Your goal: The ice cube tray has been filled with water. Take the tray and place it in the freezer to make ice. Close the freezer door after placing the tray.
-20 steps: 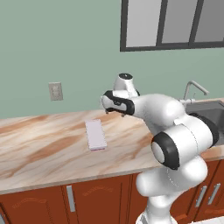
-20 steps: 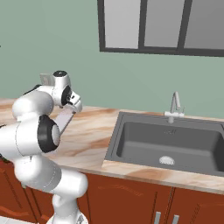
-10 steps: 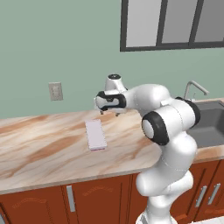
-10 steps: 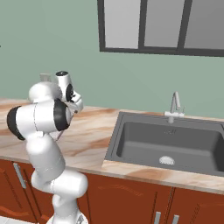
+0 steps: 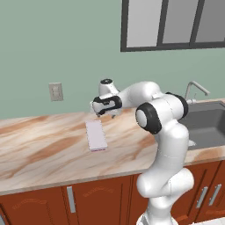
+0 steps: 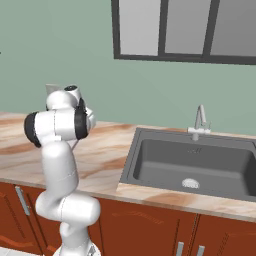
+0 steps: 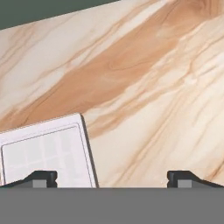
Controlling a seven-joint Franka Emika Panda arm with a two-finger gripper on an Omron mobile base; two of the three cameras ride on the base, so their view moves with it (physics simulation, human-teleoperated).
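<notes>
1. One ice cube tray (image 5: 96, 135) lies flat on the marbled countertop (image 5: 39, 149), long axis running away from the counter's front edge; pale surface, pinkish rim.
2. Gripper (image 5: 105, 115) hangs well above the counter, near the tray's far end and slightly to its right; not touching the tray.
3. Hand view: the two fingertips (image 7: 41, 178) stand far apart, jaws wide, nothing between them. The tray's right edge lies under the left part of the gap, bare countertop under the rest.
4. Hand view: the ice cube tray (image 7: 43, 153) shows as one corner at lower left, cell grid faintly visible; one fingertip overlaps its edge in the picture, contact cannot be judged.
5. Arm reaches out from the base over the counter, forearm roughly level, wrist turned down.
6. Wall outlet (image 5: 56, 91) on the green wall, behind and left of the tray.
7. Sink (image 6: 195, 162) with faucet (image 6: 200, 120) set into the counter well to the right of the arm; window (image 6: 185, 30) above it.
8. Wood cabinet doors (image 5: 88, 202) below the counter.
</notes>
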